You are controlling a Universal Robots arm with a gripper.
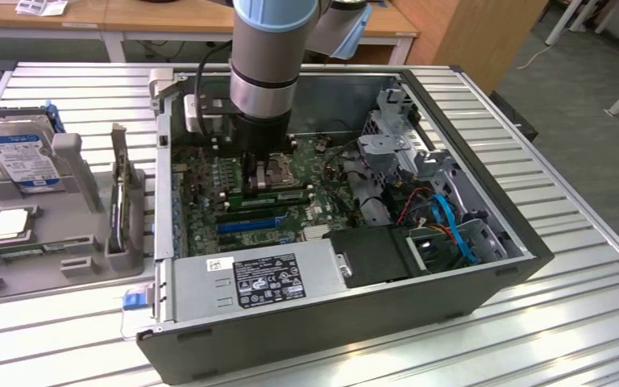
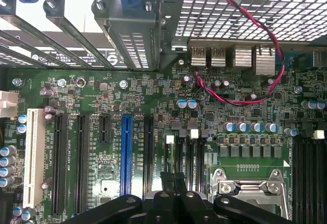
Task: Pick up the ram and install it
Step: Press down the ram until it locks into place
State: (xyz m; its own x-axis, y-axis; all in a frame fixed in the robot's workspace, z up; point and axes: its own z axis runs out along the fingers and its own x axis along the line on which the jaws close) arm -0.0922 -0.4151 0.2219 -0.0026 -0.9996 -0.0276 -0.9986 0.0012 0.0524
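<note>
**Q:** Where is the ram, and which way does its long axis run?

**A:** The ram (image 1: pixel 277 194) is the thin green stick with a row of dark chips inside the open computer case (image 1: pixel 471 282). It sits over the motherboard (image 1: pixel 197 205), directly beneath the end of the arm (image 1: pixel 264 56). Its long axis runs across the exterior view, one end toward that view's left and the other toward its right. It is parallel to the blue slot (image 1: pixel 251 221), which lies just beside it on the nearer side. The CPU socket (image 1: pixel 270 169) lies just beside it on the farther side.

**Q:** How do the fingers stand?

**A:** In the wrist view the gripper (image 2: pixel 173 183) has its dark fingers (image 2: pixel 166 185) drawn together with no gap showing between them. They point down at a group of short black slots between the blue slot (image 2: pixel 126 157) and the CPU socket (image 2: pixel 250 191). Whether they pinch the ram's upper edge cannot be told.

**Q:** Is the ram seated?

**A:** That cannot be told. The stick appears level and close to the board.

**Q:** What else is in the scene?

**A:** The case rests on a slatted metal table (image 1: pixel 567 322), with a labelled power supply (image 1: pixel 255 278) at its near end. On the exterior view's left, a grey tray (image 1: pixel 30 278) carries a blue-labelled hard drive (image 1: pixel 17 157) and a square silver chip (image 1: pixel 9 224), well apart from the ram.
</note>
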